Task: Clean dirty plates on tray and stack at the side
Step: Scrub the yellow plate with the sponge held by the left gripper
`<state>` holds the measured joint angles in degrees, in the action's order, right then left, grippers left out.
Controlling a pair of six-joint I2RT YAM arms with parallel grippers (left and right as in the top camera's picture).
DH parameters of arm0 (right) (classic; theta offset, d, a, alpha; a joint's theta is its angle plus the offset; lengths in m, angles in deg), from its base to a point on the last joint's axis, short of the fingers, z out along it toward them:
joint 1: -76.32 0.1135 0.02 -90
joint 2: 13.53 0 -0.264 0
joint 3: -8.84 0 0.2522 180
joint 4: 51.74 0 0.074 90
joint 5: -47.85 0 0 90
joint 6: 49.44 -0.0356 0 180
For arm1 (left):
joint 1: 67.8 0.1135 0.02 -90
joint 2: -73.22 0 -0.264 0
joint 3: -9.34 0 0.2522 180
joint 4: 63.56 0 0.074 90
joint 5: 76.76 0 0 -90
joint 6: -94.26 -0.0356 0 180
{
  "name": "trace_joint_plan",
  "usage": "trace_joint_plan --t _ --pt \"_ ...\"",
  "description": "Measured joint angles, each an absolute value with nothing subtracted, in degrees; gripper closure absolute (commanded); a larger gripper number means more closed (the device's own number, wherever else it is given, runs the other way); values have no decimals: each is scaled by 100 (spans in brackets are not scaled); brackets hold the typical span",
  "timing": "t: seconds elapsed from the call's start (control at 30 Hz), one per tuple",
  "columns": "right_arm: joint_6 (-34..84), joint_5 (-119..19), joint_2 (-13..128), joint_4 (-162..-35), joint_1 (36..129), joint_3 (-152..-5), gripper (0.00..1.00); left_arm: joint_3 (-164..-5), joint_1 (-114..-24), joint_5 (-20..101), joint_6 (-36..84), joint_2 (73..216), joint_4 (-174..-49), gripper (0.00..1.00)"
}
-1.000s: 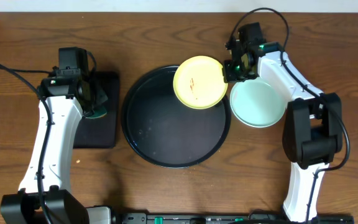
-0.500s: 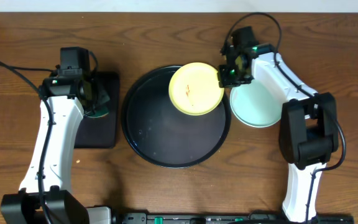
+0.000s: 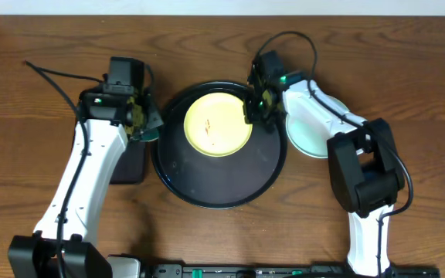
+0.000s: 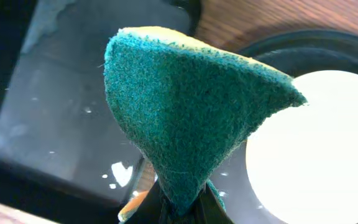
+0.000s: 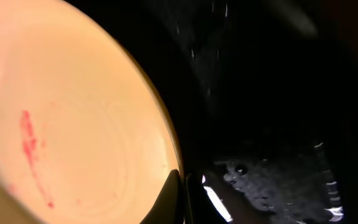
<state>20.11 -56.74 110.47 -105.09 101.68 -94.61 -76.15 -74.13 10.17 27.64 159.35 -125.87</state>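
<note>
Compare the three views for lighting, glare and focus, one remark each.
Overhead: evenly lit and sharp, faint sheen on the black tray. Left wrist: the green sponge is crisp, the plate behind it overexposed almost to white. Right wrist: dim, the tray nearly black with small glints, the plate's red smear slightly soft.
</note>
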Motion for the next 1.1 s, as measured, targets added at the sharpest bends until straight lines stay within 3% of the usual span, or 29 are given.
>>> trace_joint_plan --t 0.8,1.1 --pt "1703 -5674 10870 -10138 10208 -9022 99 -7615 -8805 1465 3000 17568 -11479 92" --pt "1703 -5672 10870 -10133 10212 -9018 99 -7615 -8934 1870 3000 18165 -11232 93"
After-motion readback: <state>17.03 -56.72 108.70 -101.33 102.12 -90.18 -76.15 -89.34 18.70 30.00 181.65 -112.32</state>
